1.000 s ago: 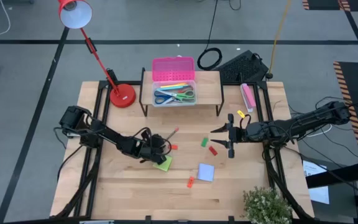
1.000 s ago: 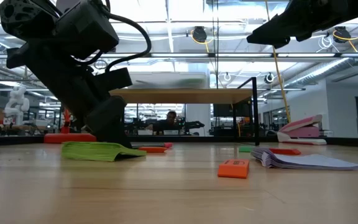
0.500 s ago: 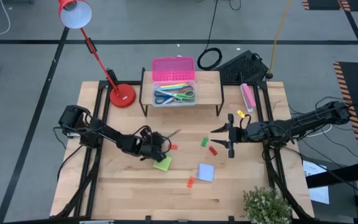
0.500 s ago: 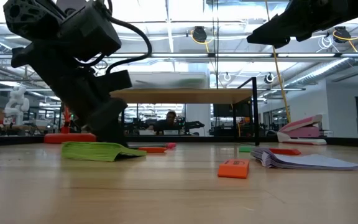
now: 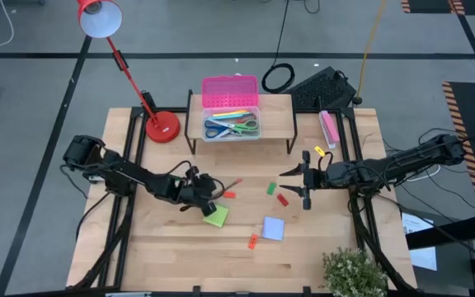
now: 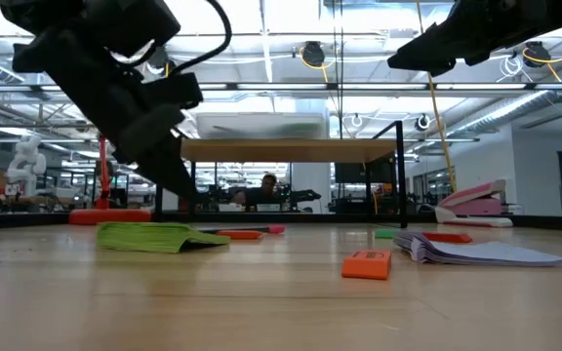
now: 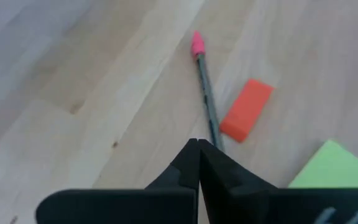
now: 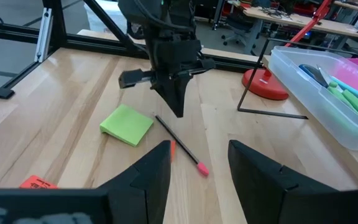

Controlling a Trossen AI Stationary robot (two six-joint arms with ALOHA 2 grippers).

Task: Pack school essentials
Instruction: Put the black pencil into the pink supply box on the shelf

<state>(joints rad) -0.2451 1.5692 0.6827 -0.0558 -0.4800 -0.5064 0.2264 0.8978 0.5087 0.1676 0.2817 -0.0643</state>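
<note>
My left gripper (image 5: 212,195) hangs shut above the table, tips down (image 6: 187,193), over the dark end of a pencil (image 7: 205,93) with a pink tip. The pencil lies flat next to a red eraser (image 7: 246,109) and a green sticky-note pad (image 5: 216,216). A lavender pad (image 5: 273,228), a green eraser (image 5: 271,189), a second red eraser (image 5: 283,199) and an orange-red one (image 5: 253,241) lie mid-table. My right gripper (image 5: 305,179) hovers open at the right, holding nothing. Scissors and pencils lie in the clear box (image 5: 231,124).
The clear box with a pink lid stands on a black wire shelf (image 5: 242,140) at the back. A red desk lamp (image 5: 162,125) is at the back left. A pink oblong object (image 5: 328,128) lies at the back right and a plant (image 5: 353,272) at the near right corner.
My left gripper has risen from the table beside the green pad and now hangs clear above it; the arm's elbow has swung toward the table's left edge. My right arm has kept still.
</note>
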